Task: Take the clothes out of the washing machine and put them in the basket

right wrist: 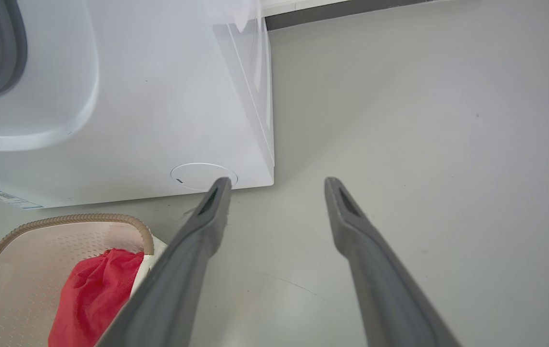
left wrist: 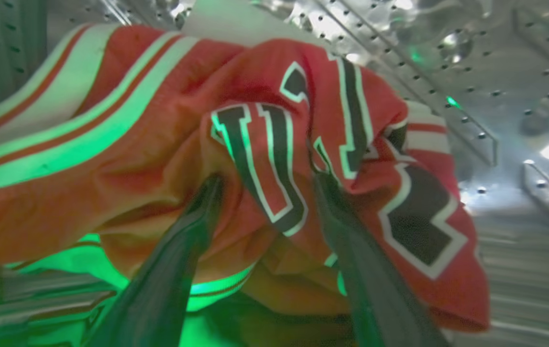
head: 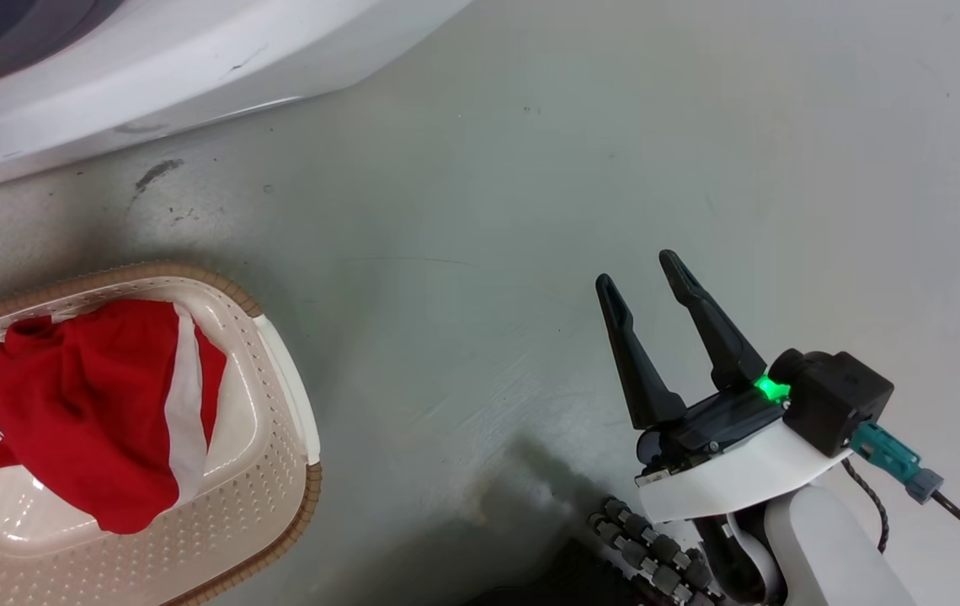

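Inside the washing machine's steel drum (left wrist: 496,72), a crumpled red jersey (left wrist: 159,144) with black-and-white lettering fills the left wrist view. My left gripper (left wrist: 269,180) is open, its fingers pushed into the fabric with a fold of lettering between them. Another red jersey (head: 84,412) with a white stripe lies in the cream basket (head: 152,271) on the floor, at the lower left of the head view. My right gripper (head: 637,271) hangs open over bare floor to the right of the basket, holding nothing. The right wrist view shows that gripper (right wrist: 277,180), the basket (right wrist: 72,219) and its jersey (right wrist: 96,289).
The white washing machine (head: 152,67) stands just behind the basket, its front panel (right wrist: 159,96) and grey porthole rim (right wrist: 14,58) in the right wrist view. Grey floor (head: 615,126) stretches to the right. The robot's dark base (head: 657,555) sits at the bottom.
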Robot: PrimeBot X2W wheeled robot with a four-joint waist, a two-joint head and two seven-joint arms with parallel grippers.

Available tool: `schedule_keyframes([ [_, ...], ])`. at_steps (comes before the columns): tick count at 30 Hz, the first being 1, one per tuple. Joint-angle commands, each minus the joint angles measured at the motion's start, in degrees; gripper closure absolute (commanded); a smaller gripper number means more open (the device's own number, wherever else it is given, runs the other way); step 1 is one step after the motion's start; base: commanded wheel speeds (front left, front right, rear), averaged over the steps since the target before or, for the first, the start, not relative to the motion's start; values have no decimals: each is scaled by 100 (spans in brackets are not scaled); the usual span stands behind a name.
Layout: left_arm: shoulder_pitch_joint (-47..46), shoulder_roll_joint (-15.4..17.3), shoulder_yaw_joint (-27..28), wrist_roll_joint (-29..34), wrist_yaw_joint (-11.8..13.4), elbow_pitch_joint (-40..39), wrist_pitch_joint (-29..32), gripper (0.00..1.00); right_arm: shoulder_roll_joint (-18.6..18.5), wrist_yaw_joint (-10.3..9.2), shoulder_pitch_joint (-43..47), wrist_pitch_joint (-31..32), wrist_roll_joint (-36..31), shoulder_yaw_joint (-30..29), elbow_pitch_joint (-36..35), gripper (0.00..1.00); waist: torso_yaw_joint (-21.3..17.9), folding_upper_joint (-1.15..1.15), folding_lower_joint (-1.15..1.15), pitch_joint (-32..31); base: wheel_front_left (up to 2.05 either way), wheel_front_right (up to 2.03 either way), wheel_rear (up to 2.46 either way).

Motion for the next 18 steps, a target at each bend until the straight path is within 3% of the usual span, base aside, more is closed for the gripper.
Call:
schedule_keyframes([
  [1, -22, 38, -55, 29, 92, -15, 151, 49, 7, -4, -25, -21, 48, 34, -16, 0, -21, 0, -1, -3, 0, 0, 0],
  [2, 0, 57, -63, 41, 146, -51, 179, 100, 7, -4, -37, -21, 65, 52, -13, 0, -31, 0, -1, -10, 0, 0, 0],
  [8, 303, 179, -134, 104, 319, -520, -247, 100, 7, -4, -58, -20, 123, 90, -1, 0, -66, 0, -1, -100, 0, 0, 0],
  [18, 1331, 183, -56, -32, 300, -1362, -2163, 100, 4, -4, -112, -21, -24, -140, 74, 0, 127, 0, -1, -562, 0, 0, 0],
])
